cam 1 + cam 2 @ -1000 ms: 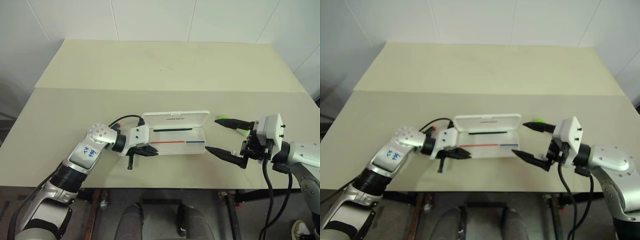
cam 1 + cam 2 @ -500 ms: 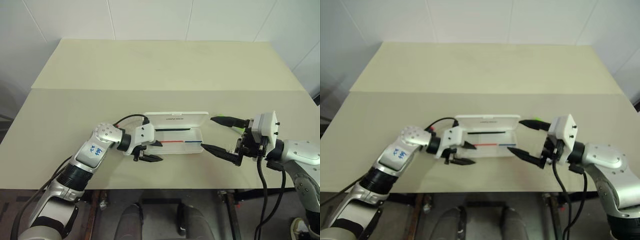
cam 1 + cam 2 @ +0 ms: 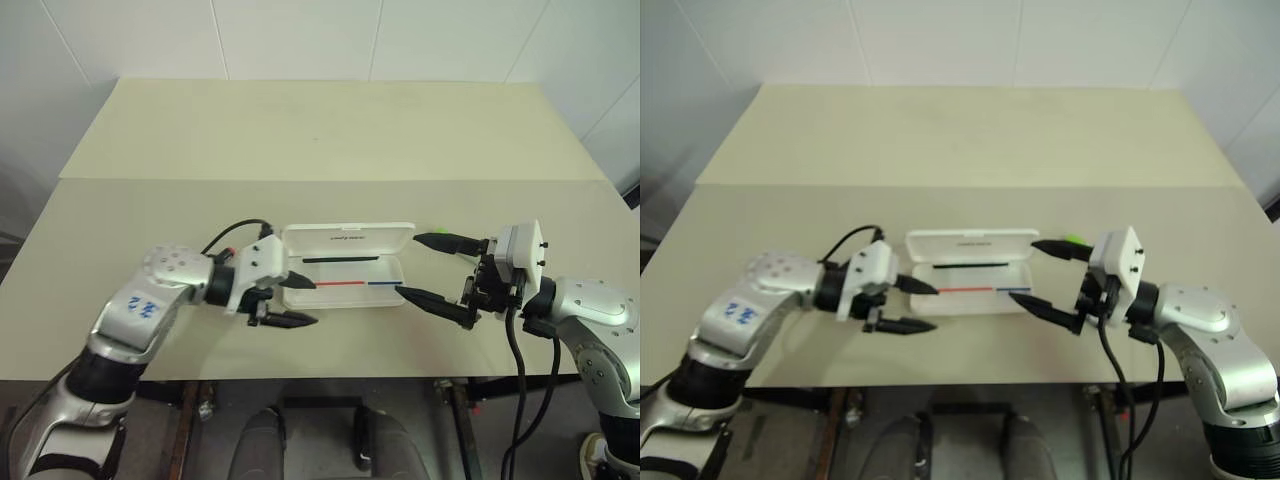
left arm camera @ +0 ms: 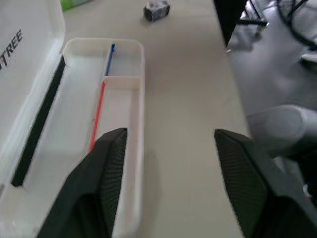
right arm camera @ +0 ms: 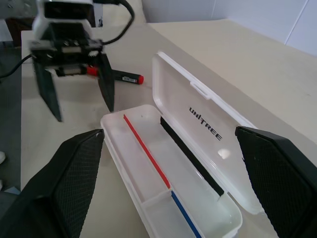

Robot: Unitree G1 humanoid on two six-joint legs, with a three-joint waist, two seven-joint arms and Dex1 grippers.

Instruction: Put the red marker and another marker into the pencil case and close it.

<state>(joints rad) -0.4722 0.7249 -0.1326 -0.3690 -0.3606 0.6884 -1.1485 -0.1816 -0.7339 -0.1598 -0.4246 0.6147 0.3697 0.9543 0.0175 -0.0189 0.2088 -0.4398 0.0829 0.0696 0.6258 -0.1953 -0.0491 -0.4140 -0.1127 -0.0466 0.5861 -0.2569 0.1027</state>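
White pencil case, lid open, red marker outside

One pencil case is present, lid open. Its tray holds three thin lines: one red, one blue, one black. One red marker lies on the table, partly hidden behind a gripper. One lime-green highlighter is partly visible, cut off at the frame edge. One small grey object lies near it; its type cannot be determined. Two grippers are present: one left gripper and one right gripper.
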